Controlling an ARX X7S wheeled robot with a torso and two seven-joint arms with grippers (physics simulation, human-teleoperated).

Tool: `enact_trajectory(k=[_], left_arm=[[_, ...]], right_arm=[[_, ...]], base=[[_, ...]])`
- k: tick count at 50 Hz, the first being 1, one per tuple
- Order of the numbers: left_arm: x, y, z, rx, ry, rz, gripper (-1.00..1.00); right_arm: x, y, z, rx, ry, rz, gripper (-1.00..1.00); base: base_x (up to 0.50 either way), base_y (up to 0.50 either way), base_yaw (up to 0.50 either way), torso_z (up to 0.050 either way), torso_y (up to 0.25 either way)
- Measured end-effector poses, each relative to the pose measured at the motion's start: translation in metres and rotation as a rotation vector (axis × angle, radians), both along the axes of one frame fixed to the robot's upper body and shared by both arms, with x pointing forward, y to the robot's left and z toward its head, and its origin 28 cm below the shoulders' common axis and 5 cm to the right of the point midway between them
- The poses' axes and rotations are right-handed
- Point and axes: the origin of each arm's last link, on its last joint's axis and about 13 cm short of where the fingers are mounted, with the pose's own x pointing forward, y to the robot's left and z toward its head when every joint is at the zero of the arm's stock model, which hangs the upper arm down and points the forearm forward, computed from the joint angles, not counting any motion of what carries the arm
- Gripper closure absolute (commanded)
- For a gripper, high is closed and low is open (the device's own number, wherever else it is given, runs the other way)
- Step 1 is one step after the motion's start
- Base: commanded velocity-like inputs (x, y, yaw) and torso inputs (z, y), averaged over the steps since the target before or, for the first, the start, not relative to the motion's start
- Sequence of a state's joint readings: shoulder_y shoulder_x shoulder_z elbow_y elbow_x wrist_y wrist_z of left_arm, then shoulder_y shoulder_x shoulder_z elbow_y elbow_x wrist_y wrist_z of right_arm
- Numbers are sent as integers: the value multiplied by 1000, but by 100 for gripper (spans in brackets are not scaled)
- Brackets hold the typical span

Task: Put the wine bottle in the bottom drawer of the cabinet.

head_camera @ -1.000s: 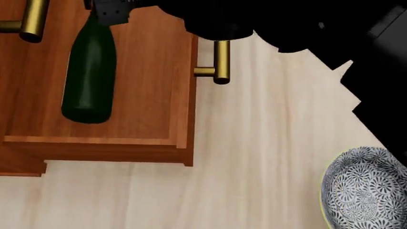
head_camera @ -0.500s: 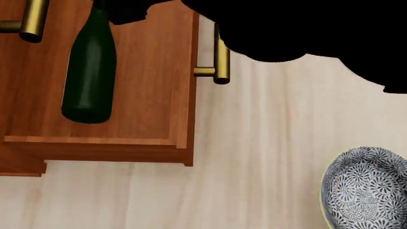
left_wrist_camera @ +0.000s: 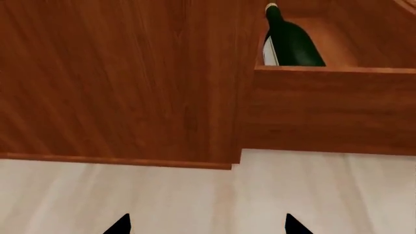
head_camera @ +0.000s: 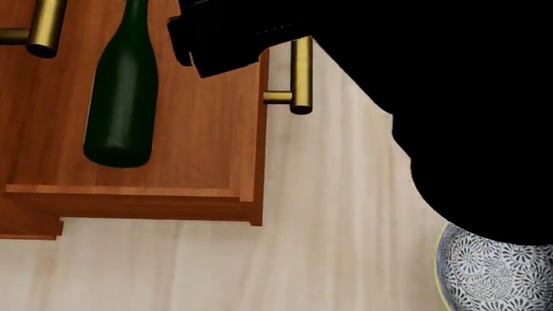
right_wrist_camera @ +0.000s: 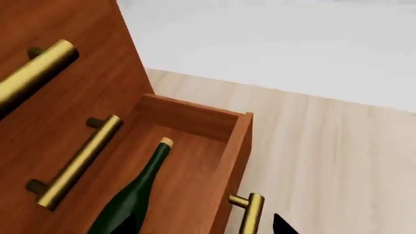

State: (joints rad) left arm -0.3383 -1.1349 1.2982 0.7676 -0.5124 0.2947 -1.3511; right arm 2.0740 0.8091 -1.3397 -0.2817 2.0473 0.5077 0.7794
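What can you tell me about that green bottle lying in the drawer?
The wine bottle is tall, slender and dark green, seemingly glass, with a tan cork top and a white label on one side. It lies flat on its side on the floor of the open bottom drawer, which is reddish-brown wood with a brass bar handle. No gripper holds it; only the drawer floor seems to touch it.

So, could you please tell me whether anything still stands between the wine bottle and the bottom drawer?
Nothing does: the wine bottle already lies on its side inside the open bottom drawer, and neither gripper is holding it.
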Motion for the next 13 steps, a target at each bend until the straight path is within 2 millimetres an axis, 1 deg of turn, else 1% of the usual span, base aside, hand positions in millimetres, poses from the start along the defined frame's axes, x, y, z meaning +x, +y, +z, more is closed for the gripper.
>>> enact_trajectory(k=[13], left_arm=[[0, 2, 2, 4, -9, 7, -100]], right_arm=[[-32, -20, -33, 18, -88, -65, -100]], base=[[0, 0, 0, 0, 0]])
